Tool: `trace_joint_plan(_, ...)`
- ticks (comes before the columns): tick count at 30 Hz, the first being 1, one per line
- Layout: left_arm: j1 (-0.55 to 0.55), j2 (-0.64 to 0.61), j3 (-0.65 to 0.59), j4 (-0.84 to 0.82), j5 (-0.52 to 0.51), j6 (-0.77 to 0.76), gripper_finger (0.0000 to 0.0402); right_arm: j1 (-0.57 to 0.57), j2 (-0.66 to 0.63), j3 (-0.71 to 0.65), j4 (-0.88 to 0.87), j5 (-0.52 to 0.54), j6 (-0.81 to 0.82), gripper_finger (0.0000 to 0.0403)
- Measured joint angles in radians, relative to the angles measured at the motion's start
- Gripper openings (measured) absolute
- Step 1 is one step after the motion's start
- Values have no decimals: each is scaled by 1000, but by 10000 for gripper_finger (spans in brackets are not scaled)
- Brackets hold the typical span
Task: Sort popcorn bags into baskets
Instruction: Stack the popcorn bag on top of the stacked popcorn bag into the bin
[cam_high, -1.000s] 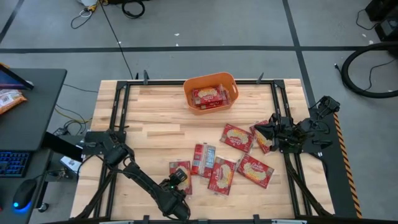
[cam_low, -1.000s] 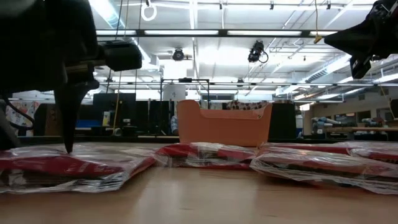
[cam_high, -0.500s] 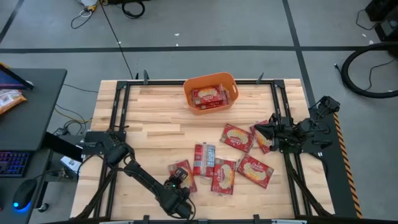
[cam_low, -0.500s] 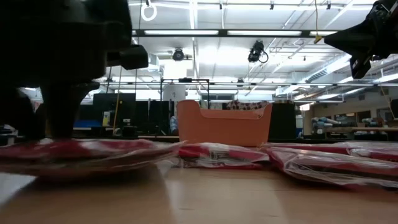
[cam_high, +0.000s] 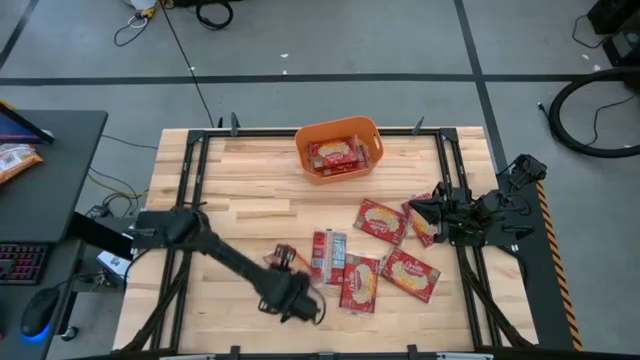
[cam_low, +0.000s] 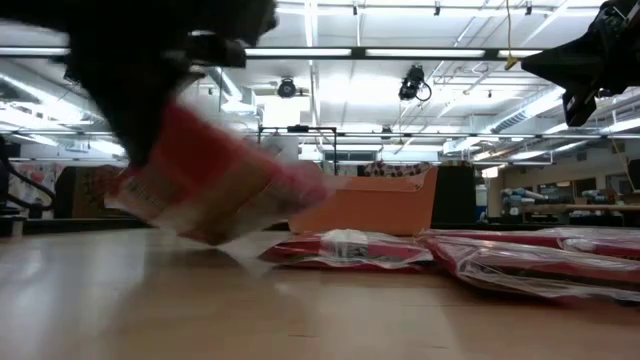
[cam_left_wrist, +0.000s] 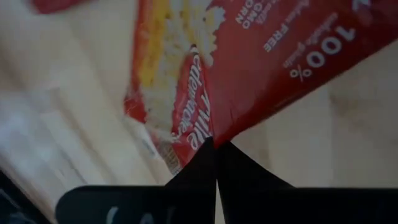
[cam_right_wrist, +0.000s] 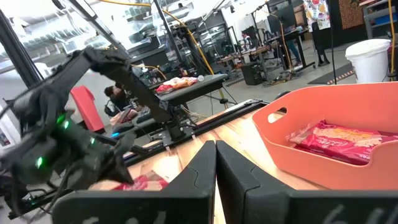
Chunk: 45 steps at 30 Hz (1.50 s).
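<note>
High view: the left gripper (cam_high: 283, 283) is clamped on one popcorn bag (cam_high: 278, 260) over the near part of the table (cam_high: 230, 190). Left wrist view: the two fingers (cam_left_wrist: 200, 163) meet, pinching the edge of that red bag (cam_left_wrist: 261, 68), which hangs tilted beyond the claw. Low view: the gripped bag (cam_low: 215, 185) is lifted clear of the wood, slanting down from the claw. Just beside the left gripper, toward the right arm, four more popcorn bags (cam_high: 358, 281) lie flat in a loose cluster. The orange basket (cam_high: 340, 127) stands well apart from the claw at the far edge, with bags inside (cam_high: 336, 154). The right gripper (cam_high: 418, 207) waits at the right side, fingers together and empty, directly over another bag (cam_high: 424, 224).
</note>
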<state>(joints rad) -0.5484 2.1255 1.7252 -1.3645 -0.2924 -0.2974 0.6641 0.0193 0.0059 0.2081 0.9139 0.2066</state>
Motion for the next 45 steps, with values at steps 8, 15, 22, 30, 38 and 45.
trace_joint_plan(8,143,-119,1,63,-19,-85,3,0,0,0,0,0,0,16)
trace_joint_plan(15,295,-136,1,246,-62,-59,3,0,0,0,0,0,0,16)
trace_joint_plan(22,433,-136,5,460,-88,99,4,0,0,0,0,0,0,16)
trace_joint_plan(30,568,-137,64,651,-185,262,4,0,0,0,0,0,0,16)
trace_joint_plan(38,694,-112,74,672,-276,280,4,0,0,0,0,0,0,16)
trace_joint_plan(45,817,-54,72,663,-234,211,4,0,0,0,0,0,0,16)
